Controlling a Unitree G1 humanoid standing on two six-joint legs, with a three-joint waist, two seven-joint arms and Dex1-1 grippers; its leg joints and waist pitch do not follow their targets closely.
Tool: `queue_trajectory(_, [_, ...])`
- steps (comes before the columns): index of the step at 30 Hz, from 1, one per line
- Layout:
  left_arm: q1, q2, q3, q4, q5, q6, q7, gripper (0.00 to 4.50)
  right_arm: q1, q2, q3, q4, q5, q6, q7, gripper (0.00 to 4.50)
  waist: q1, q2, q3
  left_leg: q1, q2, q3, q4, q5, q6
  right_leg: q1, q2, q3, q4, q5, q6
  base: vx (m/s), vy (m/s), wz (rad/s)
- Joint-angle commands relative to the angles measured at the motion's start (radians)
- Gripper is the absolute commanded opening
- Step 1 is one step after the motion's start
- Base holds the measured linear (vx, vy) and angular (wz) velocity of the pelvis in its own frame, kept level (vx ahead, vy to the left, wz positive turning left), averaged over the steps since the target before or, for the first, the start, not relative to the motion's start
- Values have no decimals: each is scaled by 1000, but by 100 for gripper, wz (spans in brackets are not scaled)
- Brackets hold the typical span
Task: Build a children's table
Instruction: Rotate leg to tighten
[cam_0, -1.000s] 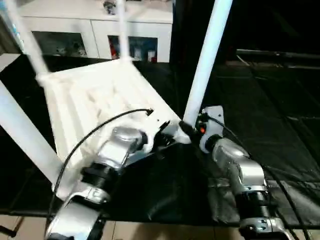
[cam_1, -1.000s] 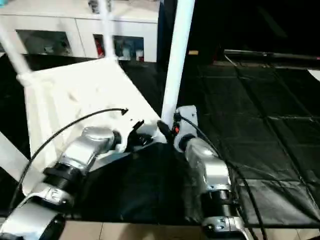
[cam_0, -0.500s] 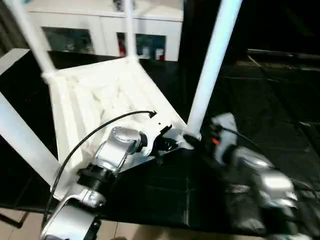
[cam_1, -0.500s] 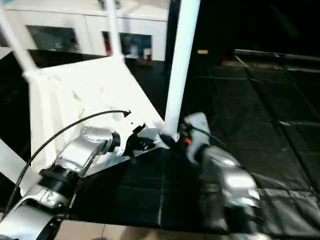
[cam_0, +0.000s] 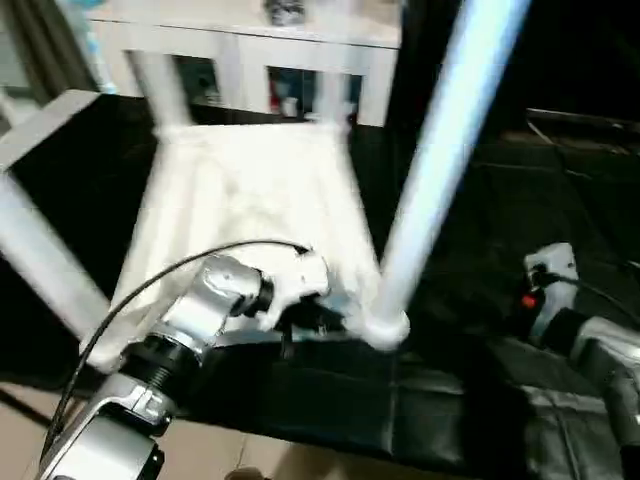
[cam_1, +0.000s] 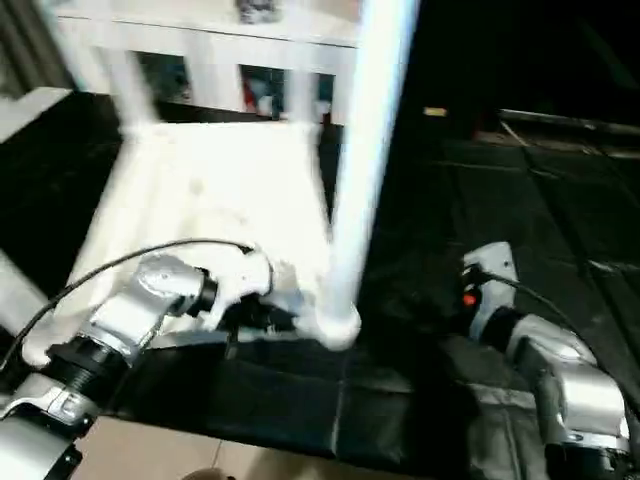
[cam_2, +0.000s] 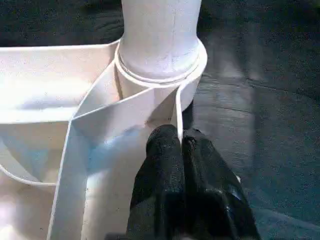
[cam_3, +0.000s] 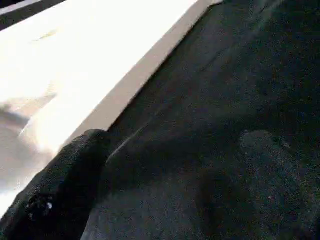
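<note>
The left gripper (cam_2: 180, 145) is clamped on the tabletop (cam_0: 250, 200) rim beside the near leg (cam_0: 440, 170). The right gripper (cam_3: 65, 165), apart from it, is open. Risk: a one-sided hold may let the tabletop twist.

tabletop (cam_2: 45, 95): white plastic, smooth, a bit shiny
leg (cam_0: 440, 170): white plastic tube, smooth
mat (cam_0: 560, 200): black, dull, creased
forearm (cam_1: 150, 300): shiny silver metal
fingers (cam_2: 165, 175): black, dull

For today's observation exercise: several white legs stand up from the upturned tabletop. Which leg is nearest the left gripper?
The thick near-corner leg. The left gripper pinches the tabletop rim right beside its socket; the others rise from farther corners.
</note>
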Motion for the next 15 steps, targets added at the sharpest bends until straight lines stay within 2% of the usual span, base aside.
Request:
queue_trajectory(1, [-22, -54, -48, 4, -9, -82, -42, 0, 13, 32, -10, -22, -5, -18, -55, 448, -12, 0, -68, 18, 41, -4, -58, -173, 42, 45, -80, 60, -85, -245, -151, 0, 0, 0])
queue_trajectory(3, [-25, -63, -52, 11, -7, -98, -39, 0, 15, 43, -13, -23, -7, -23, -69, 448, -12, -1, -69, 14, 42, -4, -59, -174, 42, 50, -83, 58, -83, -242, -151, 0, 0, 0])
queue_trajectory(4, [-39, -86, -55, 35, -5, -133, -34, 0, 23, 81, -21, -32, -12, -30, -117, 448, -12, 3, -71, 11, 43, -6, -59, -163, 43, 51, -85, 59, -81, -229, -151, 0, 0, 0])
queue_trajectory(5, [-45, -96, -56, 47, -4, -149, -33, 0, 28, 96, -24, -37, -12, -33, -136, 448, -12, 3, -71, 14, 43, -4, -59, -165, 42, 47, -84, 60, -82, -226, -150, 0, 0, 0])
queue_trajectory(6, [-51, -103, -55, 59, -4, -164, -31, 0, 38, 111, -27, -48, -12, -39, -155, 448, -13, 2, -72, 13, 43, -5, -59, -167, 40, 50, -85, 59, -80, -221, -153, 0, 0, 0])
queue_trajectory(7, [-56, -108, -54, 72, -7, -182, -36, 0, 47, 125, -32, -60, -10, -46, -171, 448, -14, 6, -73, 9, 43, -7, -59, -159, 39, 54, -86, 59, -77, -205, -152, 0, 0, 0])
queue_trajectory(8, [-57, -110, -54, 78, -9, -193, -39, 0, 55, 132, -35, -68, -8, -51, -179, 448, -15, 3, -72, 6, 42, -7, -60, -157, 41, 54, -86, 59, -79, -202, -149, 0, 0, 0])
queue_trajectory(9, [-57, -114, -52, 86, -13, -200, -42, 0, 65, 137, -40, -79, -3, -48, -194, 448, -15, 13, -73, 5, 40, -8, -60, -156, 39, 57, -87, 59, -78, -203, -144, 0, 0, 0])
queue_trajectory(12, [-73, -114, -45, 142, -1, -246, -30, 0, 84, 147, -44, -98, -11, -68, -230, 448, -22, 2, -71, 1, 35, -5, -58, -158, 45, 60, -86, 58, -84, -233, -127, 0, 0, 0])
queue_trajectory(13, [-77, -111, -45, 159, 4, -262, -28, 0, 86, 152, -49, -102, -9, -69, -239, 448, -22, 6, -70, 3, 33, -5, -58, -160, 46, 58, -86, 57, -87, -264, -116, 0, 0, 0])
queue_trajectory(15, [-83, -107, -43, 181, 11, -284, -23, 0, 87, 159, -56, -105, -12, -77, -254, 448, -26, 3, -70, 1, 34, -6, -59, -160, 44, 58, -85, 57, -88, -283, -104, 0, 0, 0])
